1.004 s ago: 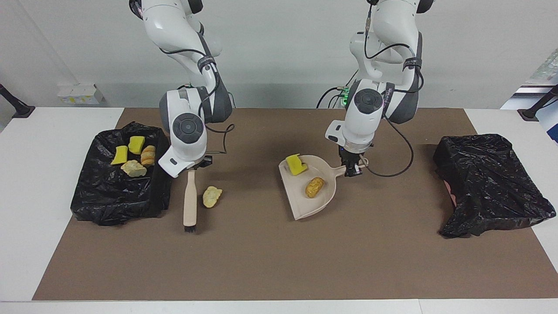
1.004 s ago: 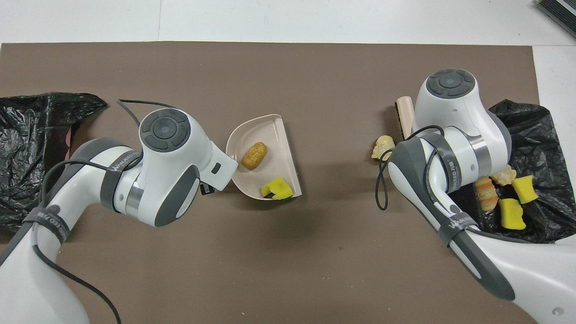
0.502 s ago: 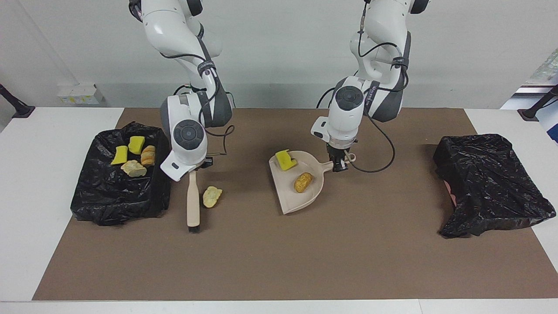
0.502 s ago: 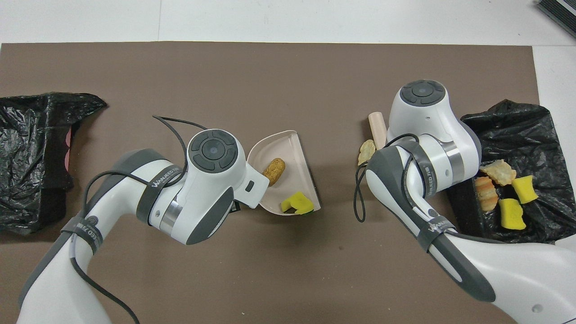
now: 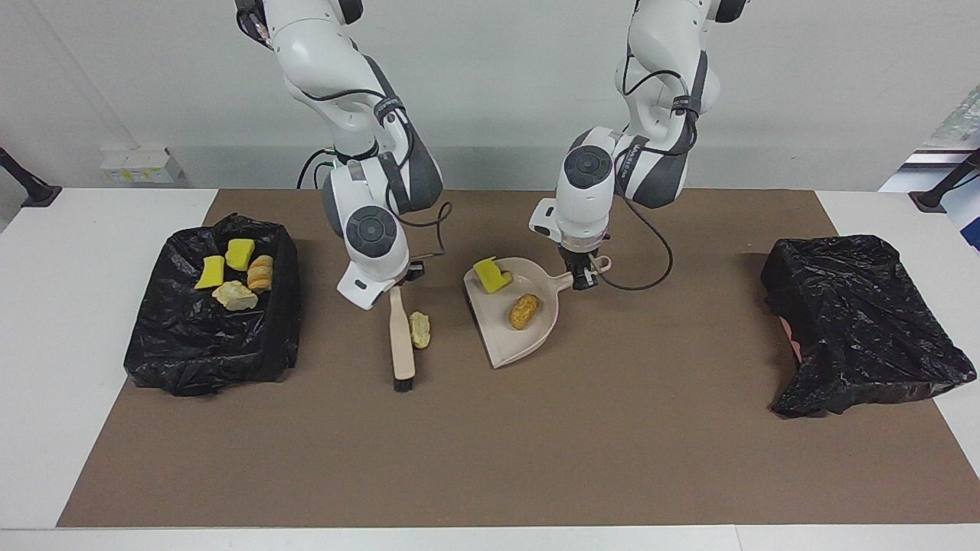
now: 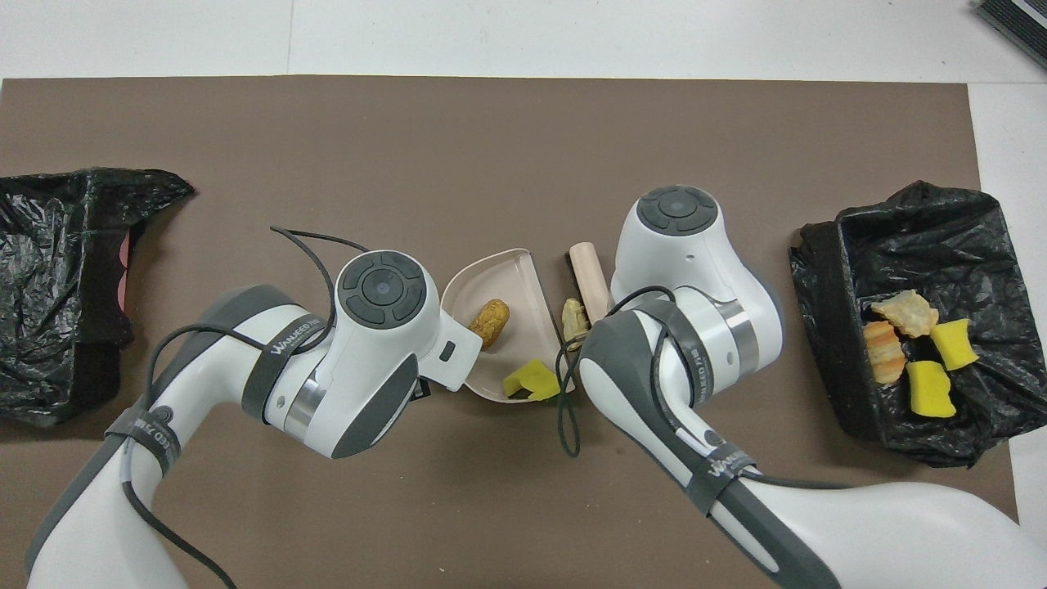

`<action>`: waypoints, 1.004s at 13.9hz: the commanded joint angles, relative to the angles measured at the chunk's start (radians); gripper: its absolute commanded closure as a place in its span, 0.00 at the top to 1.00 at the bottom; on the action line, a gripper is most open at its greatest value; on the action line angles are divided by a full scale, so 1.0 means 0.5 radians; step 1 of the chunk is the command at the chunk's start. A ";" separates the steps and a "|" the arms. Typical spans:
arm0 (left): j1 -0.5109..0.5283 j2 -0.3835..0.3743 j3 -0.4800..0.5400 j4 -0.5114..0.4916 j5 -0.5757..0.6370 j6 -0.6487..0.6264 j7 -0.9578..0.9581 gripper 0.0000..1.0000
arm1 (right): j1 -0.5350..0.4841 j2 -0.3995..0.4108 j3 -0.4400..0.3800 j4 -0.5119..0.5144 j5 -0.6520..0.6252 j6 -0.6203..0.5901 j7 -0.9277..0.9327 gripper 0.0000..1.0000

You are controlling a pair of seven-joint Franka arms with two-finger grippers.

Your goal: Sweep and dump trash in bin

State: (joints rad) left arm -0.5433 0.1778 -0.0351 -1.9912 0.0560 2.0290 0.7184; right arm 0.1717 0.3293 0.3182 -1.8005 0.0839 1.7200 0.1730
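overhead: left end effector — hidden under wrist | brush [image 6: 590, 276] handle — mostly covered by right arm

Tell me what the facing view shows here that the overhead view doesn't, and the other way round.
Only the facing view shows both grips: the right gripper shut on the brush handle, and the left gripper shut on the dustpan handle. Overhead, the wrists cover them.

Both views look down into the bin at the right arm's end, showing its rim and walls.

Both show two trash pieces in the dustpan, one pale lump beside the brush, and four pieces in that bin.
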 commanded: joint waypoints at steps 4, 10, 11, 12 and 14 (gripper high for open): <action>0.104 -0.119 0.012 -0.239 0.026 0.283 0.157 0.00 | 0.184 -0.134 0.014 -0.044 0.120 0.021 0.178 0.00; 0.279 -0.034 0.009 -0.047 -0.075 0.250 0.379 0.00 | 0.166 -0.385 0.011 -0.126 0.121 -0.050 0.380 0.00; 0.313 -0.015 0.009 0.021 -0.078 0.189 0.428 0.00 | 0.184 -0.419 0.011 -0.157 0.121 -0.053 0.484 0.00; 0.344 0.006 0.012 0.119 -0.078 0.118 0.471 0.00 | 0.193 -0.468 0.014 -0.230 0.121 -0.047 0.613 0.00; 0.430 0.040 0.012 0.294 -0.078 -0.038 0.590 0.00 | 0.309 -0.642 0.023 -0.506 0.194 0.133 0.746 0.00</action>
State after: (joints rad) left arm -0.3721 0.1660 -0.0243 -1.9518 0.0379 2.0924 0.9452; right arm 0.2857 0.1177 0.3253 -1.9001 0.1297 1.7020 0.4789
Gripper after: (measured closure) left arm 0.678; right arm 0.740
